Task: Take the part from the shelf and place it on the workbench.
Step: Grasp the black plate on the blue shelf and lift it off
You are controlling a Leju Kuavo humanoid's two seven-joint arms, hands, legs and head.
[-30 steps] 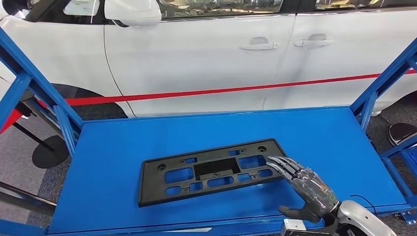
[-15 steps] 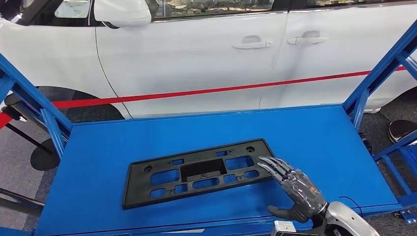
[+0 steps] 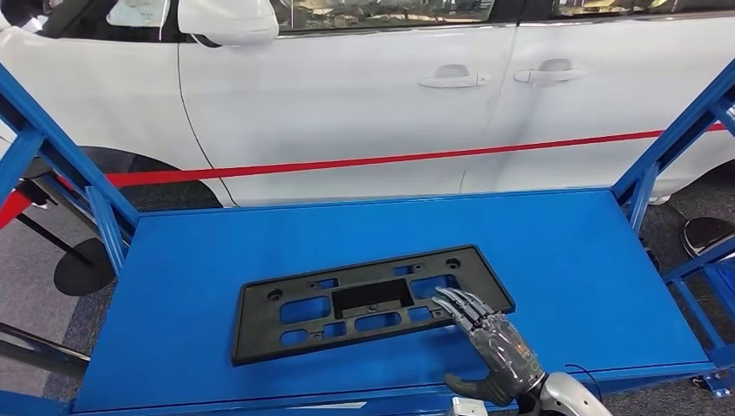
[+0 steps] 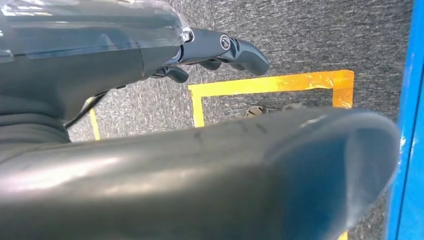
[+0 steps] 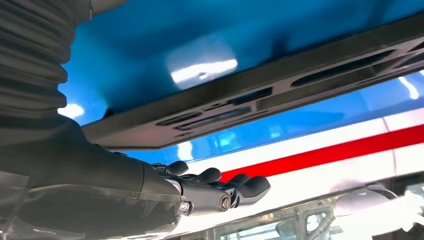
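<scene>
The part point(image 3: 257, 329), a flat black plastic plate with several cut-outs, lies on the blue workbench point(image 3: 555, 260), left of its middle and nearer the front edge. My right hand point(image 3: 490, 342) reaches in from the front right. Its fingers are stretched out over the part's near right corner and its thumb is spread to the side. In the right wrist view the right hand point(image 5: 200, 192) holds nothing, and a gap shows between its fingers and the part point(image 5: 290, 80). My left hand point(image 4: 125, 65) hangs over the floor, fingers extended and holding nothing.
A white car point(image 3: 364, 104) behind a red barrier tape stands just behind the bench. Slanted blue frame posts rise at the left point(image 3: 52, 165) and right point(image 3: 676, 139) ends. Yellow tape point(image 4: 270, 85) marks the grey floor beside a blue edge point(image 4: 407, 125).
The camera has swayed a little sideways. My right hand has slid left, from the part's right edge to over its near right corner. The part has stayed in place.
</scene>
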